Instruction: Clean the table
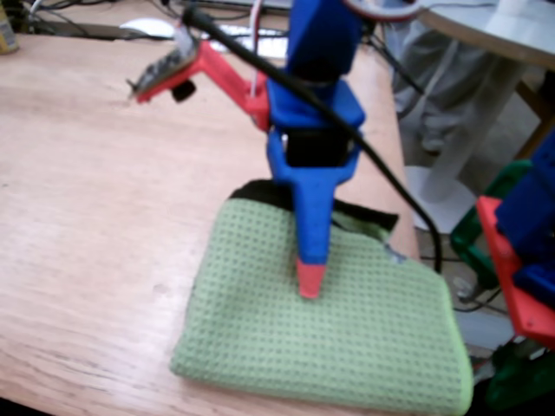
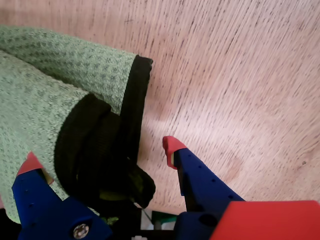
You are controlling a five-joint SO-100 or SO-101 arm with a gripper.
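Bench [image 1: 104, 199]: light reddish-brown wood, visible grain, widest surface in the fixed view. Its straight right edge runs from top centre down toward lower right in the fixed view, and the long axis appears to follow it. Grain lines in the wrist view [image 2: 240, 75] run diagonally, lower left to upper right. Surface looks dull, with a few faint marks.

Green waffle-weave cloth [image 1: 347, 338] lies folded flat on the bench, at the near right corner by that edge. Black trim shows at the cloth's far side in the fixed view; in the wrist view the cloth [image 2: 45, 85] has its black-edged fold bunched up between the fingers.

Arm: blue body with red parts, standing nearly vertical over the cloth, wrist pointing straight down. Black cable drapes from the upper arm past the cloth's right side and over the bench edge. A red bracket with a small camera board [image 1: 165, 69] sticks out up-left of the arm.

Gripper [image 2: 100, 152]: open, red-tipped blue fingers spread apart, one over the cloth, the other over bare bench just beside the cloth's black edge. In the fixed view the gripper [image 1: 310, 282] has a red tip pressed on or just above the cloth top; contact not certain.

Pale round-edged table [image 1: 494, 30] sits beyond the bench, top right.
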